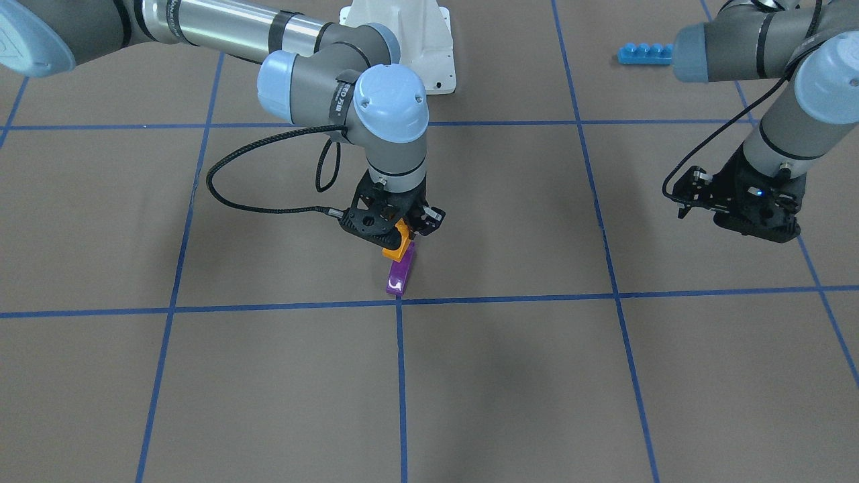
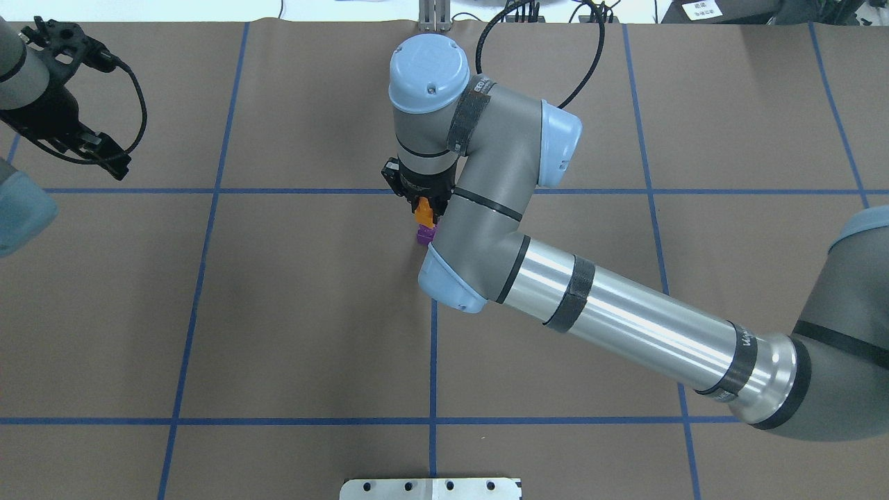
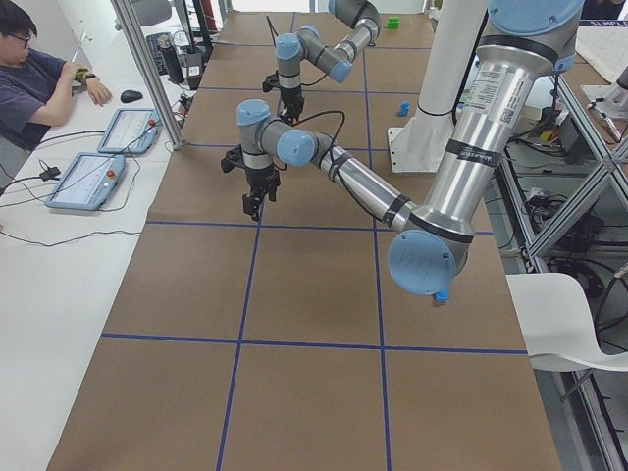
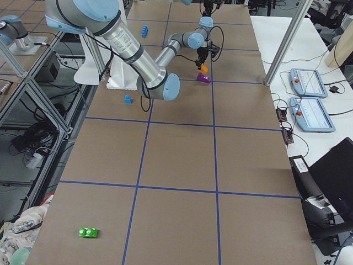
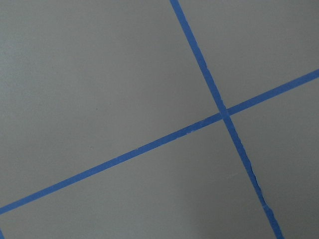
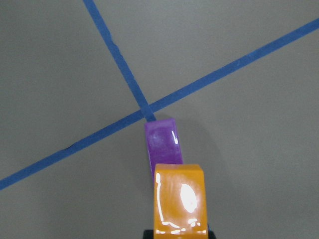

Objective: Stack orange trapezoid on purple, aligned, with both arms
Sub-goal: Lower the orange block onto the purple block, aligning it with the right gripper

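Two bricks share one spot. Nearest you in front view: purple [image 1: 400,274] lying on surface [image 1: 537,376], beside tape crossing [image 1: 400,302]. Just behind, orange trapezoid [image 1: 400,244] clamped between jaws of right tool [image 1: 404,232], held above purple's far end, likely for lining up before pressing down. Right wrist view shows you overlap at one end only, not yet square; overhead half hides both behind right arm [image 2: 611,305]. Farther off, left tool [image 1: 762,225] hovers well apart, probably waiting; its jaws are wide open.
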`<state>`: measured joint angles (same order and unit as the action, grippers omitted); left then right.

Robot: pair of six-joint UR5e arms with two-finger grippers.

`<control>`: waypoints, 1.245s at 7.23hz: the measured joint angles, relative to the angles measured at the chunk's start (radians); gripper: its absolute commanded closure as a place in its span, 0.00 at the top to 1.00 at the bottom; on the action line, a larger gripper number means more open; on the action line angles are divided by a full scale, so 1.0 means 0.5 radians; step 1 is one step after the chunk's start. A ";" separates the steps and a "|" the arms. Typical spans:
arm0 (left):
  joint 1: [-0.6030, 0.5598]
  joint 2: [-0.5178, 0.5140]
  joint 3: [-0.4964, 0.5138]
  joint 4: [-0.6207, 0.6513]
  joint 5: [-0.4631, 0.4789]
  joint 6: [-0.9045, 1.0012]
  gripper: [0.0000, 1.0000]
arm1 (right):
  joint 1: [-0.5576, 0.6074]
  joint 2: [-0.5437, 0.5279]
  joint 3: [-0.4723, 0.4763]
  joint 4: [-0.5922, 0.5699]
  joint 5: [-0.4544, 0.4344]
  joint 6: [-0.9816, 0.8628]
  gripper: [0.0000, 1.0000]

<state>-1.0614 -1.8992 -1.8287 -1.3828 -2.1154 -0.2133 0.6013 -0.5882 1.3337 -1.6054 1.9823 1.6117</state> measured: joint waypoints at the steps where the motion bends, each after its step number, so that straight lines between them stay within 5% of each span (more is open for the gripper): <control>1: 0.000 0.000 0.001 0.000 0.000 0.000 1.00 | -0.014 0.001 -0.024 0.027 -0.023 -0.005 0.00; 9: 0.005 0.001 0.015 -0.005 0.000 -0.006 1.00 | -0.042 -0.009 -0.073 0.053 -0.075 -0.023 0.00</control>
<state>-1.0588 -1.8988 -1.8209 -1.3851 -2.1154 -0.2161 0.5803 -0.5928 1.2973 -1.5792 1.9448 1.6001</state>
